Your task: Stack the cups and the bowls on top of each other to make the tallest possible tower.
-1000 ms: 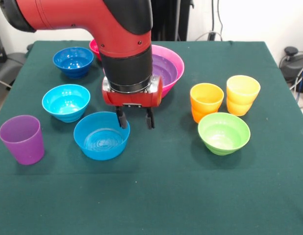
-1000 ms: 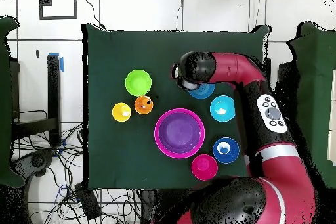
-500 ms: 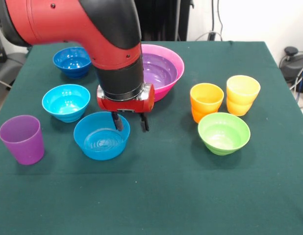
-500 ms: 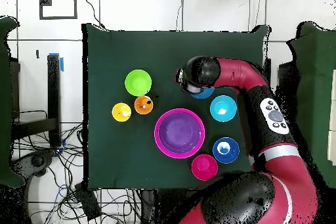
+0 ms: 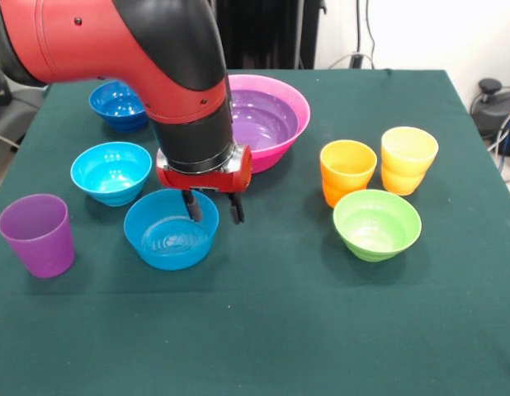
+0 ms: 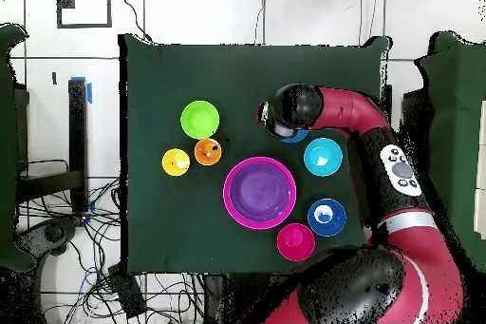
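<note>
Green cloth covers the table (image 5: 271, 330), and from the front the gripper (image 5: 212, 207) hangs with its two fingers parted and empty, straddling the near-right rim of the mid blue bowl (image 5: 168, 233). One finger sits inside, one outside. That looks like a rim pinch being lined up; I'd sink a touch lower before closing so the thin wall doesn't slip. The tower's start, the purple bowl (image 5: 267, 115) nested in the hot-pink bowl (image 5: 300, 111), waits just behind.

From overhead, the arm (image 6: 351, 116) hides most of that blue bowl (image 6: 296, 136); the pink-and-purple pair (image 6: 259, 192) sits near, so it's a short carry.
</note>
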`<state>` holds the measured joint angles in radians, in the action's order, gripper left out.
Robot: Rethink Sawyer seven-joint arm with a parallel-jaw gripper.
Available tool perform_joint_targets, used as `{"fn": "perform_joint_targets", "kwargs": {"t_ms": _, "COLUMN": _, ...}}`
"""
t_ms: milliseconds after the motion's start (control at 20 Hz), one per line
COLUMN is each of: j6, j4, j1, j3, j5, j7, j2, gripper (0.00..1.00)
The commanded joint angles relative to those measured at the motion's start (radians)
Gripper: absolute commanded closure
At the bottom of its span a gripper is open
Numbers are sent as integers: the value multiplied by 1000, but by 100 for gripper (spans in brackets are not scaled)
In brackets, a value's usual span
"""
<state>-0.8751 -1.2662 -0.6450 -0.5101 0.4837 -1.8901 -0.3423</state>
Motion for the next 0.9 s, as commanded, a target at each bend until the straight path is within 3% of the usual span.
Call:
{"fn": "perform_joint_targets", "kwargs": {"t_ms": 50, "j6": 73, "j4": -34, "j1": 9, "j3": -36, "j5": 110, "j7": 266, "j2": 6, "gripper": 0}}
{"fn": "perform_joint_targets", "kwargs": {"t_ms": 800, "j6": 120, "j4": -39, "j1": 3, "j3": -46, "j5": 114, "j7": 265, "j2": 18, "gripper": 0}}
{"fn": "perform_joint_targets", "kwargs": {"t_ms": 850, "j6": 121, "j4": -39, "j1": 3, "j3": -46, "j5": 113, "j7": 266, "j2": 18, "gripper": 100}}
{"fn": "perform_joint_targets", "kwargs": {"t_ms": 900, "j6": 120, "j4": -39, "j1": 4, "j3": -45, "j5": 112, "j7": 266, "j2": 18, "gripper": 100}}
